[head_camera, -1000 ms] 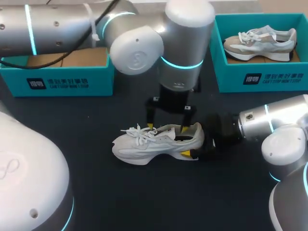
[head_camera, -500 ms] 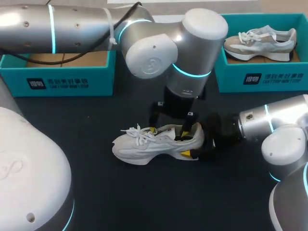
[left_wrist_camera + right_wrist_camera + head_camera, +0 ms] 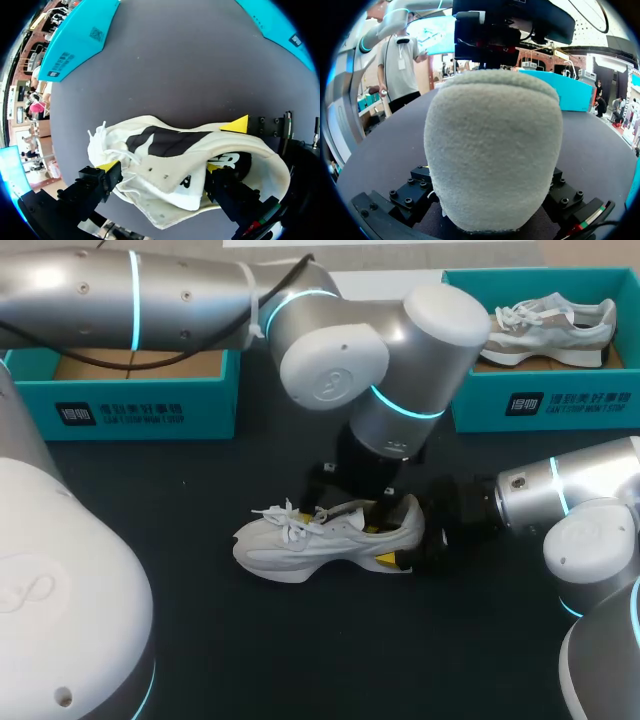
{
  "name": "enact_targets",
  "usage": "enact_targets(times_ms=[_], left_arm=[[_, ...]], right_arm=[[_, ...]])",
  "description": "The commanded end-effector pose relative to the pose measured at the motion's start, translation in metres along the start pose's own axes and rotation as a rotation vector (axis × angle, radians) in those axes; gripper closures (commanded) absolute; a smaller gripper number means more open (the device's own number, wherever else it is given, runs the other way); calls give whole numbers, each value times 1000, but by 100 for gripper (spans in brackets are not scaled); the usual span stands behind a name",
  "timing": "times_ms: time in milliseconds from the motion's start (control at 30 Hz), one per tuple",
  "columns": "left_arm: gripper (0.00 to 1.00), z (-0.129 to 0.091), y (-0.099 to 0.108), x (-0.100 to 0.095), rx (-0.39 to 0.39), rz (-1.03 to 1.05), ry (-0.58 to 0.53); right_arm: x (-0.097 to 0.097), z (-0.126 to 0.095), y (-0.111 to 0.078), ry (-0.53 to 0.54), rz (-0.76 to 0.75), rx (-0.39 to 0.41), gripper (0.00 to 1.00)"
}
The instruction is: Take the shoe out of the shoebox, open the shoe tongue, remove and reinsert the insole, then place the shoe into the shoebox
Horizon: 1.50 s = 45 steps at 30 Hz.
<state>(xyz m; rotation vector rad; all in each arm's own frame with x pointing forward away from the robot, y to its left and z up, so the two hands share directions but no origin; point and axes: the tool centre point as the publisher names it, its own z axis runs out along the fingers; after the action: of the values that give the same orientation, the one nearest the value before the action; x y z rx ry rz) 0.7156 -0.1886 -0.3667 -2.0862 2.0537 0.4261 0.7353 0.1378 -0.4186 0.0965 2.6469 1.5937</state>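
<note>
Dark table [image 3: 200, 640]: shoe [image 3: 300, 545] lies crosswise, heel pinched in the right gripper [image 3: 400, 537]; left gripper [image 3: 350, 512], spread wide, hangs directly over its opening.

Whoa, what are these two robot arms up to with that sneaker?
The right arm's tool grips the heel of a white sneaker lying on the dark table. The left arm's tool is down over the sneaker's opening, open, with one tip inside. Behind sit a left shoebox and a right shoebox, which holds a second sneaker.
</note>
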Motion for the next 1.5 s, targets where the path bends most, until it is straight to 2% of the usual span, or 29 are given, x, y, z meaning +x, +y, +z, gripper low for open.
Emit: enact_targets(times_ms=[33,133,200,267,400,533,600,633,667,767,1033,1200,1500], left_arm=[[0,-5,2,-14,-2,-14,-1],[0,-10,3,-24,-8,-35,3],[10,-13,3,-30,-7,-46,7],[27,-16,2,-34,-5,-58,11],[51,-23,2,-38,-1,-68,20],[56,-32,3,-41,20,-70,28],[63,-35,3,-41,28,-70,30],[71,-36,3,-41,29,-69,31],[84,-37,3,-41,31,-68,32],[100,-40,6,-42,31,-61,43],[100,-41,24,-57,29,-80,70],[100,-29,38,-64,10,-120,96],[100,-3,33,-86,-11,-245,88]], right_arm=[[0,5,-3,-3,1,2,100],[0,5,-3,-3,1,2,100],[0,5,-3,-3,1,2,100],[0,5,-3,-3,1,2,100],[0,5,-3,-3,1,2,100],[0,5,-3,-3,1,2,100],[0,5,-3,-3,1,2,100],[0,5,-3,-3,1,2,100],[0,5,-3,-3,1,2,100],[0,5,-3,-3,1,2,100],[0,5,-3,-3,1,2,100],[0,5,-3,-3,1,2,100],[0,5,-3,-3,1,2,100]])
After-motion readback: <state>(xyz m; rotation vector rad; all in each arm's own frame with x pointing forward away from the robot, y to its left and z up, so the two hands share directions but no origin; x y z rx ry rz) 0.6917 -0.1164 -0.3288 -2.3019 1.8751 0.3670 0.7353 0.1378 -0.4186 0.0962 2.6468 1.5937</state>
